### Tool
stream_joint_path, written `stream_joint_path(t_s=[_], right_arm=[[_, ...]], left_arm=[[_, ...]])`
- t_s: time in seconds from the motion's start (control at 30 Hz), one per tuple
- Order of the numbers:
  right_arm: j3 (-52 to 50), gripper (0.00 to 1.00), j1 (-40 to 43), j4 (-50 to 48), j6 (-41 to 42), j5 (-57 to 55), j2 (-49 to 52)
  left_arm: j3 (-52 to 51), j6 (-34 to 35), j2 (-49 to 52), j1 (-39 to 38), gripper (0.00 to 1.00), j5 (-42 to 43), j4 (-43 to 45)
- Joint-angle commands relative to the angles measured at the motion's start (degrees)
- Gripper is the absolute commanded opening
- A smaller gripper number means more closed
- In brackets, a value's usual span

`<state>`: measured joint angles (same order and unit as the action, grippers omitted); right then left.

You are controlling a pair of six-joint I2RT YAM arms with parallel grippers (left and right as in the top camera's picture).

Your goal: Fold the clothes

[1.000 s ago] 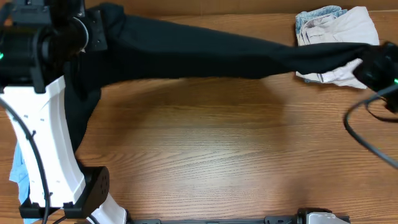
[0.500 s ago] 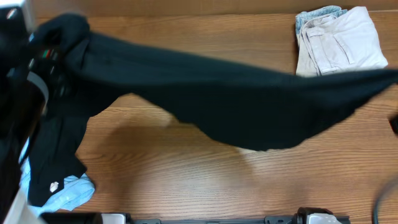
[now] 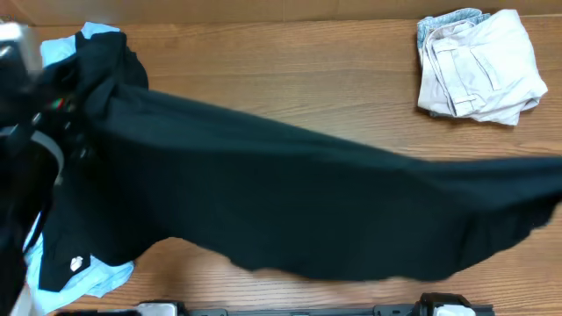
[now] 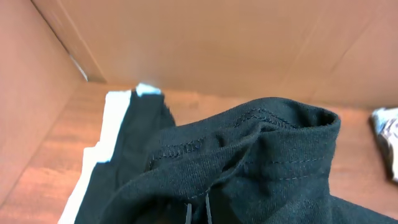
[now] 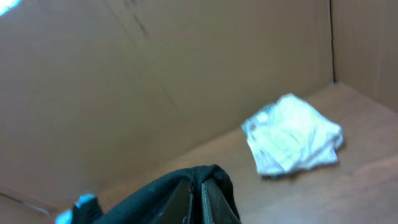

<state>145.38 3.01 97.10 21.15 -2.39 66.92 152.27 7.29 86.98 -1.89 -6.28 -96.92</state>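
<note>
Now: my left claw [image 4: 197,214] and right claw [image 5: 200,196] each pinch black shirt [image 3: 290,211], stretched across bench [image 3: 290,79]. Pull too hard, cloth slips out, falls in heap onto blue shirt [image 3: 110,274].

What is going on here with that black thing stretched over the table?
The left hand and right hand each pinch one end of a limp black fabric garment, holding it stretched across the wooden table. No fold is made yet. A light blue garment lies at the left edge.
</note>
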Motion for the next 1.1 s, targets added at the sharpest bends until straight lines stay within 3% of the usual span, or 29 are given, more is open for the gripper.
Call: stream_joint_path(t_s=[0.0,0.43,0.8,0.87,1.0,1.03,1.07], right_arm=[[-4.37,0.04,0.61,-1.27,-1.53,-2.01,7.78],[-8.24,0.04,0.17,-12.81,-8.63,7.72,43.54],[-8.24,0.04,-4.66,-35.78,-8.94,8.92,70.58],[-8.24,0.04,-5.62,-41.09,-8.94,8.90,73.50],[-8.24,0.21,-6.60,-48.70,-8.96,8.04,75.60],[-8.20,0.27,-6.69,-49.77,-8.94,7.72,75.60],[-7.74,0.33,-6.69,-50.49,-8.94,7.61,75.36]], left_arm=[[-3.80,0.31,7.28,-0.26,0.04,-3.39,0.57],[-5.60,1.33,35.80,-0.26,0.04,-6.34,12.68],[-5.60,1.51,57.57,-0.26,0.04,-6.16,33.20],[-5.60,1.51,60.04,-0.26,0.14,-6.19,39.08],[-5.60,1.51,62.40,-0.28,0.72,-6.16,48.41],[-5.57,1.51,62.38,-0.28,0.84,-6.16,50.07],[-5.42,1.49,62.14,-0.28,0.88,-6.19,51.32]])
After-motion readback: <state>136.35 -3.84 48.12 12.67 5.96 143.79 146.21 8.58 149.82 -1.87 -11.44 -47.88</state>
